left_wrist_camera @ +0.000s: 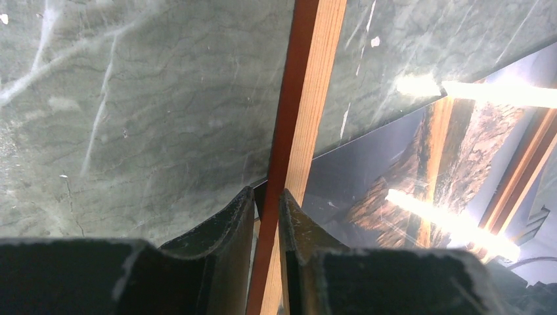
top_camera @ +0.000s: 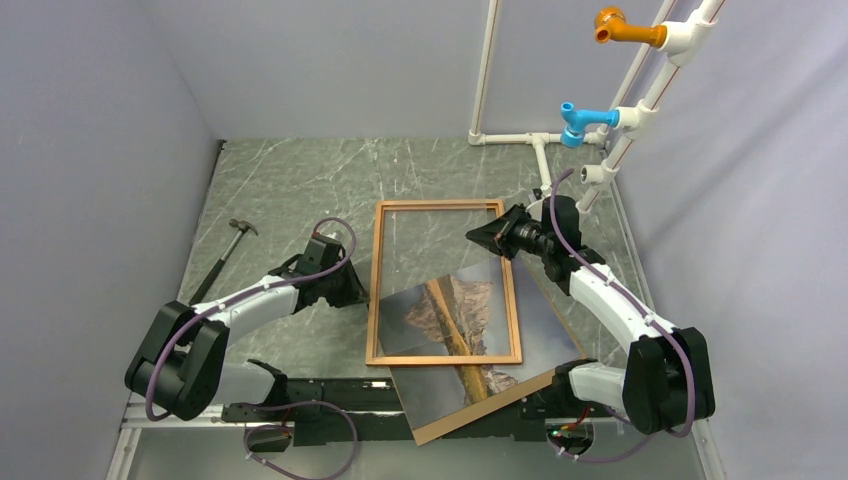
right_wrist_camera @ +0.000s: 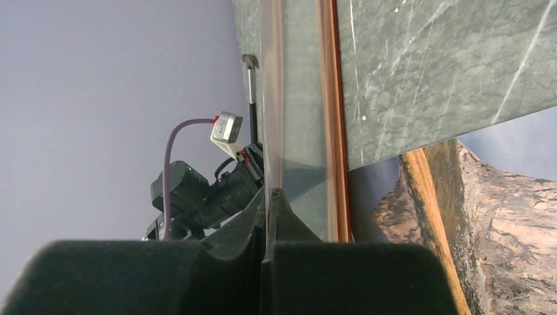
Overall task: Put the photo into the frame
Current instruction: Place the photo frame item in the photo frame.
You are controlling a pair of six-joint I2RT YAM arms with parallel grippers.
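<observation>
One frame (top_camera: 445, 206), one photo (top_camera: 450, 392) and one hammer (top_camera: 222, 255) on one table (top_camera: 290, 190).

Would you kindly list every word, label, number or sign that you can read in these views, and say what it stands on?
None: no readable text shows in any view.
The photo, the frame, the hammer, the orange fitting and the blue fitting carry no writing.
The small white box on the far arm shows no legible marking.

The left arm (top_camera: 245, 300) and right arm (top_camera: 615, 295) wear white shells, black joints and looping purple cables (top_camera: 336, 220).
</observation>
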